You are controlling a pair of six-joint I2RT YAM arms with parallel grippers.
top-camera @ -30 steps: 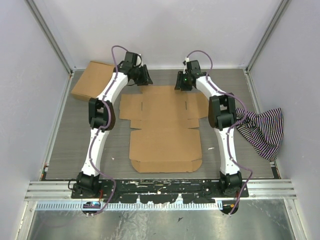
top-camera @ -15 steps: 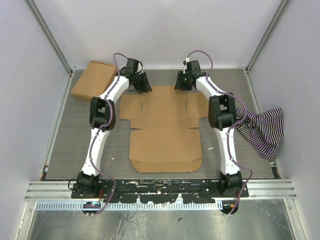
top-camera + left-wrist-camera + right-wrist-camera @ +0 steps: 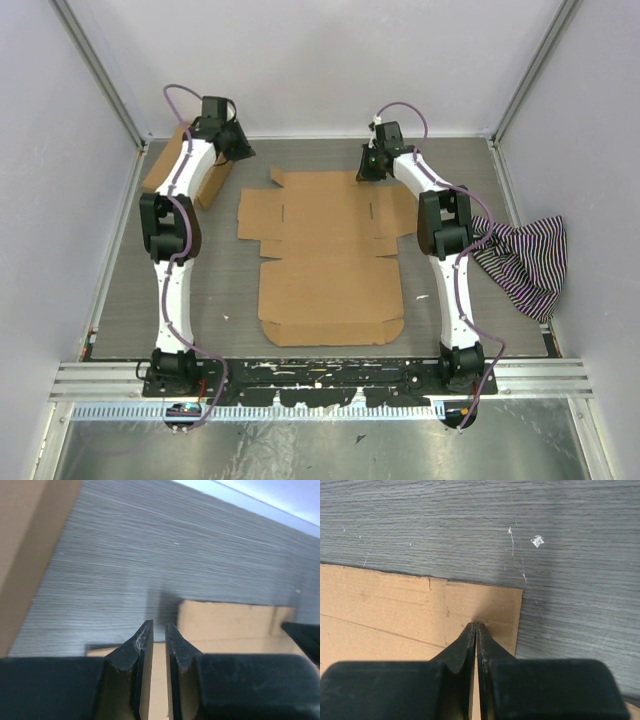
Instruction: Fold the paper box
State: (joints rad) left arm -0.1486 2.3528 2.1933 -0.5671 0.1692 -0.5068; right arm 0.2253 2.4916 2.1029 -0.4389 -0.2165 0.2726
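Note:
The paper box (image 3: pixel 330 270) lies as a flat brown die-cut sheet in the middle of the table, its small far-left corner flap (image 3: pixel 277 179) slightly lifted. My right gripper (image 3: pixel 367 172) is shut, and its tips (image 3: pixel 477 624) rest on the sheet's far-right corner flap (image 3: pixel 490 605) with nothing between them. My left gripper (image 3: pixel 232 148) hovers off the sheet to the far left. In the left wrist view its jaws (image 3: pixel 159 627) stand a narrow slit apart and empty, with the sheet's flap (image 3: pixel 225 622) ahead and to the right.
A smaller ready-made brown box (image 3: pixel 172 165) sits at the far left corner, partly under my left arm, and shows again as that box (image 3: pixel 20 555) at the left edge of the left wrist view. A striped cloth (image 3: pixel 520 262) lies at the right wall.
My left gripper has swung left and back, off the sheet's far-left corner and over toward the small box. The right gripper stays on the far-right corner.

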